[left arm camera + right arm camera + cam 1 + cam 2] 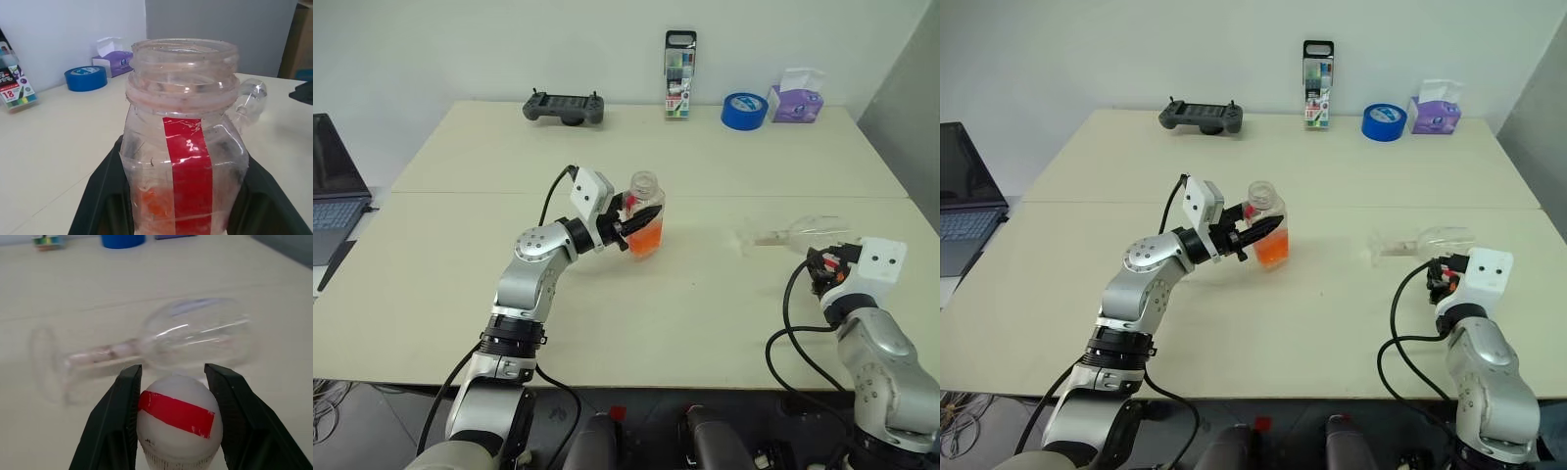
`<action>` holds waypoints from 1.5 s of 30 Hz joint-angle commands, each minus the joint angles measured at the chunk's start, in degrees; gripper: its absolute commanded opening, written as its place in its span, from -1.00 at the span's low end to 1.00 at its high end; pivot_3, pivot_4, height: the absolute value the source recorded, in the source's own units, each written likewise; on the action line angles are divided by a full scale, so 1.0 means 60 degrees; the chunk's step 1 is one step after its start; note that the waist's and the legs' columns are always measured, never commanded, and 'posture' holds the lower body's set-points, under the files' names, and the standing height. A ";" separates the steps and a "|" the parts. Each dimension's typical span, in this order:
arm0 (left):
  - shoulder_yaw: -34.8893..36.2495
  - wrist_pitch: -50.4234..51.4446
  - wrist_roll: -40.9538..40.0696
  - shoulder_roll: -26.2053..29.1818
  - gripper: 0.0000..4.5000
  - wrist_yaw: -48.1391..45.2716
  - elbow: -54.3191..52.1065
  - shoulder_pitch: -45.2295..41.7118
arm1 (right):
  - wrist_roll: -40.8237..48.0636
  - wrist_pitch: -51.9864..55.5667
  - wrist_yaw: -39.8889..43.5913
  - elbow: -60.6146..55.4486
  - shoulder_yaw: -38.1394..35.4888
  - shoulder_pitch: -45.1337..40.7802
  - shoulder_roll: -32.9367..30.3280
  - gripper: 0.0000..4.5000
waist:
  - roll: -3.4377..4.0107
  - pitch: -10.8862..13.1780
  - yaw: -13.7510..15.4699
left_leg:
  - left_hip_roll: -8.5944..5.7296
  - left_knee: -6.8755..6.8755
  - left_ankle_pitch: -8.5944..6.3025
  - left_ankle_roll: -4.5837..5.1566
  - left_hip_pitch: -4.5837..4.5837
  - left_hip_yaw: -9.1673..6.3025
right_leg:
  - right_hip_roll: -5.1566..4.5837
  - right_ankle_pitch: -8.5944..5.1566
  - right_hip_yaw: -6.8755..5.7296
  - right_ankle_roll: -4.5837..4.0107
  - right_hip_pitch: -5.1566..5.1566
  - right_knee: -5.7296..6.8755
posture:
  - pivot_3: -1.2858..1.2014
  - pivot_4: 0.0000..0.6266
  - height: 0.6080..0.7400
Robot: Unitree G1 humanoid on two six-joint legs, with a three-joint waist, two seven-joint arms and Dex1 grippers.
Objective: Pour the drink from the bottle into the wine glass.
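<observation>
Two cream tables (460,294), white wall, left gripper (641,217) clamping bottle (645,220), right gripper (172,418) clamping cap (177,423).

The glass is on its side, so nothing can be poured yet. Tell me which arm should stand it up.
Right. Its end effector is beside the toppled wine glass, though it must first put down the cap. The left end effector holds the open bottle.

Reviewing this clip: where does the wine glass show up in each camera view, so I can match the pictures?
Left eye view: wine glass lying on its side, right of centre, just beyond the right hand.
Right eye view: same spot, right of centre.
Left wrist view: its bowl peeks out behind the bottle.
Right wrist view: across the middle, beyond the cap.
Shared landmark: blue tape roll.
</observation>
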 commanded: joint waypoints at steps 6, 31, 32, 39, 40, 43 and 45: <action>0.0165 -0.0109 -0.0116 0.0015 -0.23 -0.0041 -0.0041 -0.0558 | -0.0163 -0.1713 -0.0316 0.2148 -0.0172 -0.0608 0.0238 0.51 | 0.0001 -0.0001 -0.0050 | 0.0035 -0.0019 0.0002 0.0007 0.0000 0.0018 | 0.0047 0.0025 -0.0012 -0.0043 -0.0009 0.0016 | 0.03 -0.52 1.00; 0.2783 -0.1951 0.0555 0.1624 -0.23 0.3389 0.3587 -0.1186 | 0.3324 0.1978 0.3884 0.0247 0.4614 -0.5030 -0.0962 1.00 | -0.0009 -0.0001 -0.0069 | 0.0049 -0.0005 0.0001 0.0009 -0.0010 -0.0052 | 0.0060 0.0027 -0.0054 -0.0047 -0.0010 0.0015 | 0.03 -0.52 1.00; 0.2885 -0.2036 0.0533 0.1638 -0.23 0.3517 0.3736 -0.1161 | 0.3034 0.1528 0.4003 0.1086 0.4990 -0.5492 -0.0641 1.00 | -0.0020 -0.0007 0.0037 | 0.0048 -0.0004 0.0001 0.0009 -0.0012 -0.0052 | 0.0059 0.0027 -0.0055 -0.0047 -0.0010 0.0015 | 0.03 -0.52 1.00; 0.3200 -0.2574 0.0515 0.1424 -0.23 0.4042 0.4568 -0.1235 | 0.1605 -0.0308 0.4488 0.3605 0.6100 -0.6500 0.0161 1.00 | -0.0047 -0.0012 0.0019 | 0.0007 0.0004 0.0004 0.0003 -0.0034 -0.0068 | -0.0025 0.0034 -0.0066 -0.0054 -0.0021 0.0008 | 0.03 -0.52 1.00; 0.3212 -0.2631 0.0483 0.1402 -0.23 0.4060 0.4686 -0.1265 | 0.1550 -0.0376 0.4535 0.3634 0.6137 -0.6484 0.0184 1.00 | -0.0048 -0.0012 0.0017 | 0.0003 0.0004 0.0004 0.0003 -0.0036 -0.0067 | -0.0046 0.0034 -0.0066 -0.0054 -0.0023 0.0007 | 0.03 -0.52 1.00; 0.3179 -0.2764 0.0468 0.1364 -0.23 0.4028 0.4925 -0.1326 | 0.1456 -0.0384 0.4628 0.3572 0.6151 -0.6385 0.0230 1.00 | -0.0048 -0.0012 -0.0002 | -0.0005 0.0003 0.0004 0.0003 -0.0035 -0.0065 | -0.0059 0.0034 -0.0067 -0.0054 -0.0026 0.0012 | 0.03 -0.52 1.00; 0.3170 -0.2730 0.0457 0.1338 -0.23 0.4071 0.5020 -0.1329 | 0.1428 -0.0287 0.4631 0.3411 0.6176 -0.6242 0.0211 1.00 | -0.0049 -0.0013 -0.0015 | -0.0002 0.0002 0.0004 0.0003 -0.0029 -0.0065 | -0.0059 0.0034 -0.0068 -0.0054 -0.0025 0.0018 | 0.03 -0.52 1.00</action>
